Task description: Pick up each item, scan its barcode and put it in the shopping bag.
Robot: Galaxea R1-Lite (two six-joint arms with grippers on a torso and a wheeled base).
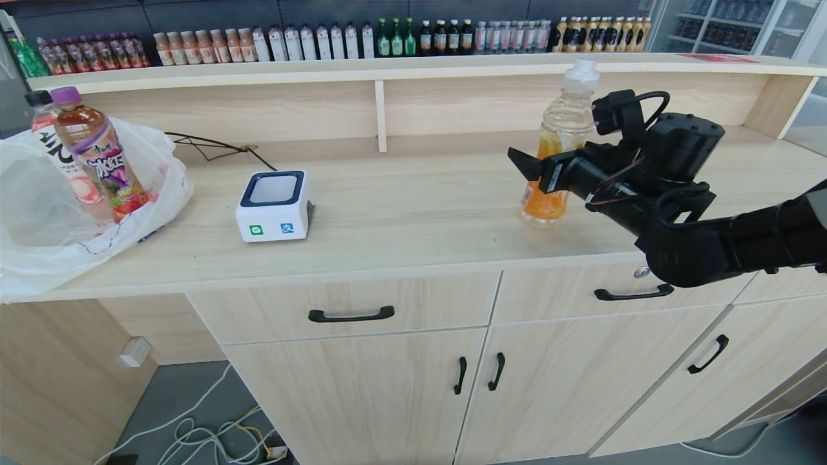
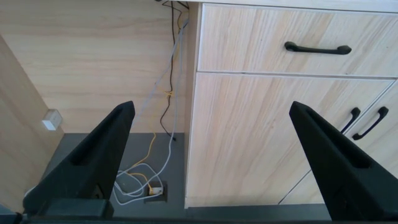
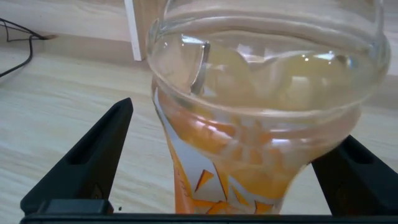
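The right gripper is wide open, its two black fingers set on either side of an orange drink bottle about halfway up its body. In the right wrist view the right gripper shows a gap between each finger and the bottle, so it brackets the bottle without holding it. The bottle stands upright on the right part of a pale wooden counter, its base on the surface, and is partly full, with clear plastic above the drink.

Near the middle of the counter, well apart from the bottle, sits a small white box scanner with a dark-rimmed window facing up. At the far left lies a thin white shopping bag with two bottles standing in it, one with a purple cap.

The left gripper hangs below counter height, also wide open and empty, facing the cupboard doors.

Judging by this, two items are bagged. The orange bottle looks like the last one on the counter, and it has yet to be gripped, lifted, scanned and bagged.
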